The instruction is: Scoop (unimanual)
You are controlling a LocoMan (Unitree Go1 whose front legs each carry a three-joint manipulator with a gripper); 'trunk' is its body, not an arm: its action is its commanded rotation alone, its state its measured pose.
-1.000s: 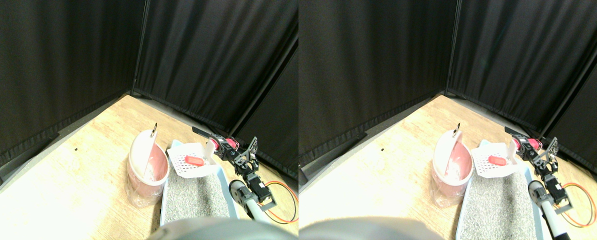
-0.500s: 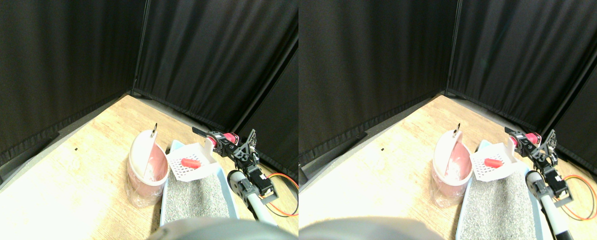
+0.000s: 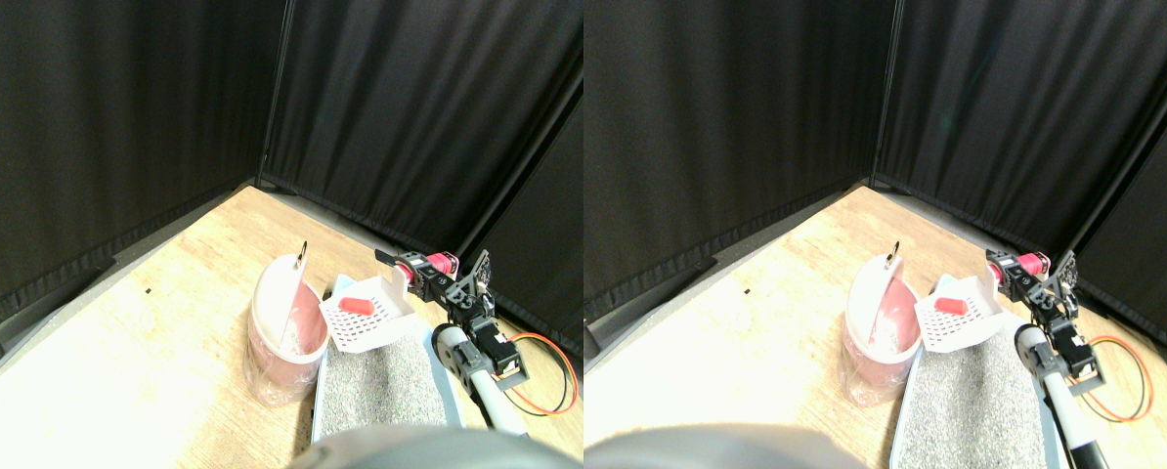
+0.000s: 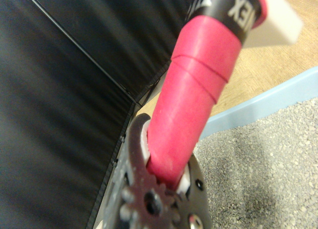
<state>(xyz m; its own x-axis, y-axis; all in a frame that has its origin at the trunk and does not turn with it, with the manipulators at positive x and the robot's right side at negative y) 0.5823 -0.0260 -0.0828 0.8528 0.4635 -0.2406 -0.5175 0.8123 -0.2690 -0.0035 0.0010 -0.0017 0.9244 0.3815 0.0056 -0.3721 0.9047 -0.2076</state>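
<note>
Pink bin (image 3: pixel 285 327) sits at 9 o'clock of the white slotted scoop (image 3: pixel 367 315), which carries a light red piece (image 3: pixel 354 305) (liable to roll). At 3 o'clock the gripper (image 3: pixel 429 277) pinches its stiff pink-wrapped handle (image 4: pixel 191 100), the right hold.

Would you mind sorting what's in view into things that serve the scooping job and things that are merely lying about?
Job:
- scoop, lifted, with pink-wrapped handle
- red piece lying in the scoop
- litter tray
- pink bin beside the tray
- right gripper at the handle

Lying about:
- orange cable on the floor
- black curtains
</note>
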